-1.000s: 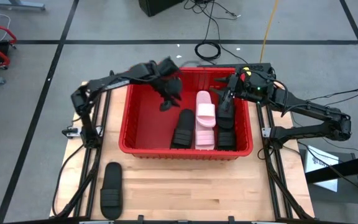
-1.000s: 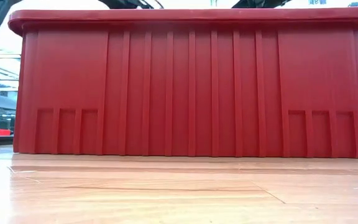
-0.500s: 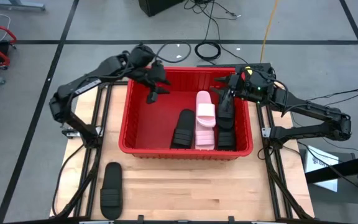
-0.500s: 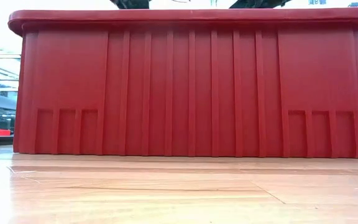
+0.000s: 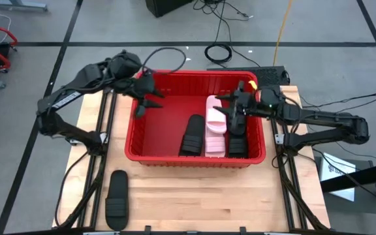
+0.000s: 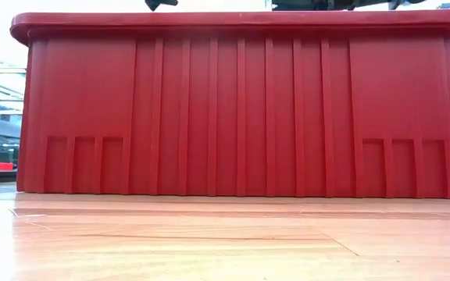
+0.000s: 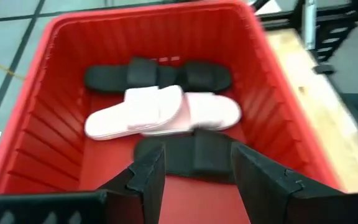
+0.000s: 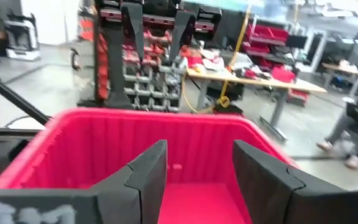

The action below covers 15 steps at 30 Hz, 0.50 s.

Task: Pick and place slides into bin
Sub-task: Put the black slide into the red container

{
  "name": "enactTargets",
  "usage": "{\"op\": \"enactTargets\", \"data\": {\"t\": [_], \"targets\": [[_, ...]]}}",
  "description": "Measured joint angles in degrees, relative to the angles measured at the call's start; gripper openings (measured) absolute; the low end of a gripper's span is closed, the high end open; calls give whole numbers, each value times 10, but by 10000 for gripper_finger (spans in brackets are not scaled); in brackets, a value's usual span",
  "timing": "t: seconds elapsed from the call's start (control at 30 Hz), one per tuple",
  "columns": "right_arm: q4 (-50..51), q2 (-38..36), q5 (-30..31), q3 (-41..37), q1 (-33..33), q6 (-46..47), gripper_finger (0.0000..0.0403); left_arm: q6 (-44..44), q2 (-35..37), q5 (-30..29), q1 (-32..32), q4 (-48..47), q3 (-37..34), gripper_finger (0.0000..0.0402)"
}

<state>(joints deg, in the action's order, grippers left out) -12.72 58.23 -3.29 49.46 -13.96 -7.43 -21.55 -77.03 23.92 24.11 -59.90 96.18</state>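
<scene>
The red bin (image 5: 194, 155) stands mid-table and fills the low view (image 6: 241, 109). In it lie a black slide (image 5: 193, 134), two pale pink slides (image 5: 215, 124) end to end, overlapping, and black slides (image 5: 237, 134) by the right wall. They also show in the left wrist view: the pink slides (image 7: 160, 112) and a black slide (image 7: 194, 155). One more black slide (image 5: 117, 199) lies flat on the table at the near left. My left gripper (image 5: 145, 99) (image 7: 197, 154) is open and empty above the bin's left wall. My right gripper (image 5: 232, 108) (image 8: 199, 149) is open and empty above the bin's right side.
Bare wooden table (image 5: 194, 202) lies in front of the bin. Cables (image 5: 219, 51) lie on the floor beyond the far edge. The right wrist view looks across the bin to shelves and tables in the room, with a person (image 8: 353, 124) at the far right.
My left gripper has drawn back from over the bin's middle toward the table's left edge and now hangs over the bin's left wall, still open. My right gripper has stayed over the bin's right side. The slides have not moved.
</scene>
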Motion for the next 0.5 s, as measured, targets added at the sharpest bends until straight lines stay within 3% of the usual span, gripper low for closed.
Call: {"op": "enactTargets", "data": {"t": [0.5], "targets": [[-59, 0, 0, -30, 124, 22, 171, 108, 89, 2, -192, -67, 0, 177]]}}
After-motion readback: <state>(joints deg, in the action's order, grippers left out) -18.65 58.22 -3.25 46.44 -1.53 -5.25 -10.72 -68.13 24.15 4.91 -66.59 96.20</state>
